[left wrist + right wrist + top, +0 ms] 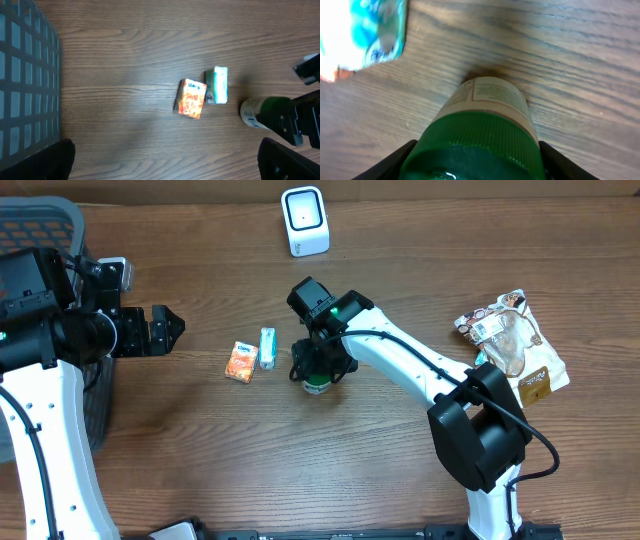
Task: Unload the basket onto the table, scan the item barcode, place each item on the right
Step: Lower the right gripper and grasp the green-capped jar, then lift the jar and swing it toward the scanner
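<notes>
A wide wooden table [200, 465] fills the view, with a dark mesh basket [40, 220] at its left edge. Two white robot arms reach in, one from the left by the basket and one from the lower right.

A crinkled snack bag [512, 345] lies at the far right, well apart from everything else. A white scanner [305, 220] stands at the far edge of the table.

Near the middle of the table a bottle [487, 100] with a green lid [477, 145] appears to stand upright. Just to its left lie a teal box [267, 348] and an orange box [240, 363], side by side.

The left fingers [50, 162] are spread fully wide, hold nothing, and hover near the basket. The right fingers [556, 164] sit either side of the green lid, right against it. Whether they actually press on it cannot be told.

The step in hand looks like taking hold of the bottle, so nothing has been scanned yet. Next, the grip should be firm on the lid. Then the bottle needs lifting clear of the two boxes, carrying to the scanner, and turning so its label faces the scanner.
</notes>
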`<state>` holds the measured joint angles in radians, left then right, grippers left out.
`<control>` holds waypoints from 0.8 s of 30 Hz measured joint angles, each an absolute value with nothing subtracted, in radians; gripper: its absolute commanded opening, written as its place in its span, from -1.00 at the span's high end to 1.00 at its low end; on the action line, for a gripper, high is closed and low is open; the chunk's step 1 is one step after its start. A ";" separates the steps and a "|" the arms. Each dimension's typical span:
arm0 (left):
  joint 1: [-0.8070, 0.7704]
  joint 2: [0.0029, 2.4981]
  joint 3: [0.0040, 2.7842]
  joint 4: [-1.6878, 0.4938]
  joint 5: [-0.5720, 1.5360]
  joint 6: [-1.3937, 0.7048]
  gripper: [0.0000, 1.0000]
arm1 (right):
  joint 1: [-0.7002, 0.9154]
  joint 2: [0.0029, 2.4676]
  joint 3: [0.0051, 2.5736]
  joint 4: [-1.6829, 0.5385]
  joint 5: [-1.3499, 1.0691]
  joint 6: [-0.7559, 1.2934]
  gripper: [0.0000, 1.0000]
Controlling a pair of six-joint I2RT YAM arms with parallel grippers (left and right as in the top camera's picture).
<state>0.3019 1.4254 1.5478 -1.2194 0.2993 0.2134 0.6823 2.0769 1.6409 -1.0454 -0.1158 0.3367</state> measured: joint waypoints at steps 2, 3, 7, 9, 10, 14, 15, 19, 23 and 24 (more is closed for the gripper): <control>0.302 1.425 1.548 -1.219 0.299 0.213 -0.99 | 0.683 2.077 1.641 -1.059 -0.116 0.266 -0.25; 0.302 1.425 1.548 -1.219 0.299 0.213 -0.99 | 0.682 2.077 1.641 -1.066 -0.116 0.227 -0.21; 0.302 1.425 1.548 -1.219 0.299 0.213 -0.99 | 0.682 2.077 1.642 -1.084 -0.110 0.080 -0.15; 0.302 1.425 1.548 -1.219 0.299 0.213 -0.99 | 0.683 2.077 1.642 -1.087 -0.096 0.035 -0.15; 0.302 1.425 1.548 -1.219 0.299 0.213 -1.00 | 0.683 2.077 1.642 -1.086 -0.088 0.018 -0.15; 0.302 1.425 1.548 -1.219 0.299 0.213 -0.99 | 0.683 2.077 1.642 -1.085 -0.072 -0.020 -0.08; 0.302 1.425 1.548 -1.219 0.299 0.213 -1.00 | 0.683 2.077 1.644 -1.089 -0.074 -0.026 -0.04; 0.302 1.425 1.548 -1.219 0.299 0.213 -0.99 | 0.681 2.079 1.668 -1.136 -0.111 -0.035 0.07; 0.302 1.425 1.548 -1.219 0.299 0.213 -0.99 | 0.667 2.089 1.765 -1.210 -0.214 -0.039 0.14; 0.302 1.425 1.548 -1.219 0.299 0.213 -1.00 | 0.661 2.089 1.786 -1.223 -0.234 -0.041 0.14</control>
